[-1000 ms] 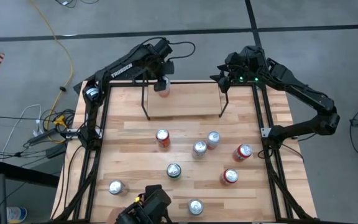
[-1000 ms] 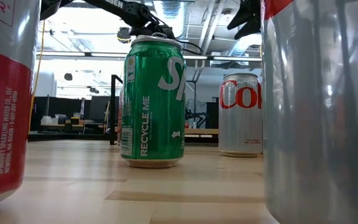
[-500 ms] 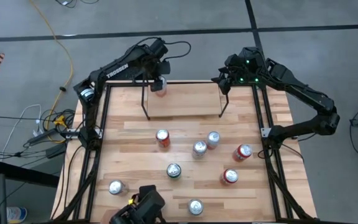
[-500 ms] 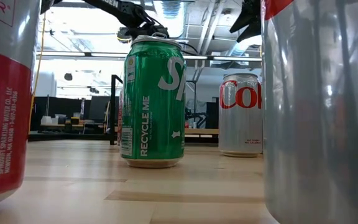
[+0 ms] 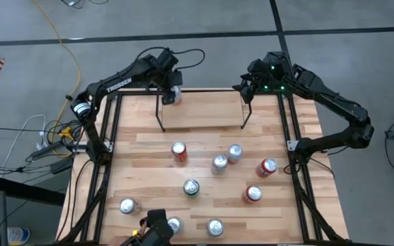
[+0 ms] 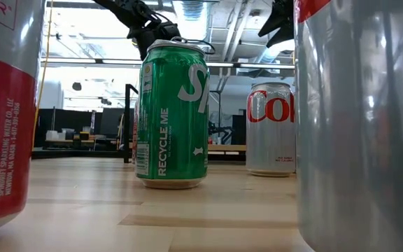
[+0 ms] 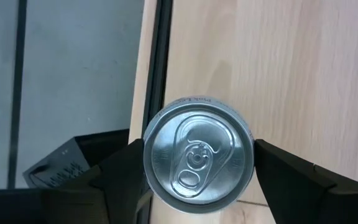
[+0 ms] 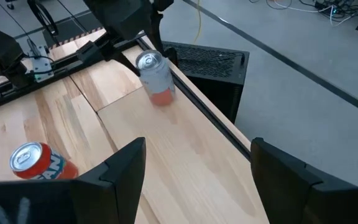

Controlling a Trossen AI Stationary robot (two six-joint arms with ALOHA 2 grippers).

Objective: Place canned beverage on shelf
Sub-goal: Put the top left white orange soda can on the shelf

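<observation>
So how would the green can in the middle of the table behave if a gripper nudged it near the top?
The green can stands upright and is tall for its base, so a high push would probably tip it. On its side the round body would likely roll across the smooth wood table. Its glossy wall looks slippery; whether it is full cannot be told.

A green can stands upright on the pale wood surface, its side reading "RECYCLE ME". Behind it and to the right, a silver can with red lettering also stands upright, apart from the green one. Very close to the camera, a red and silver can fills the left edge, and a blurred silver can fills the right side. A dark arm reaches in from above, just over the green can's top. Another dark part shows near the upper right. Beyond lies a bright room.
</observation>
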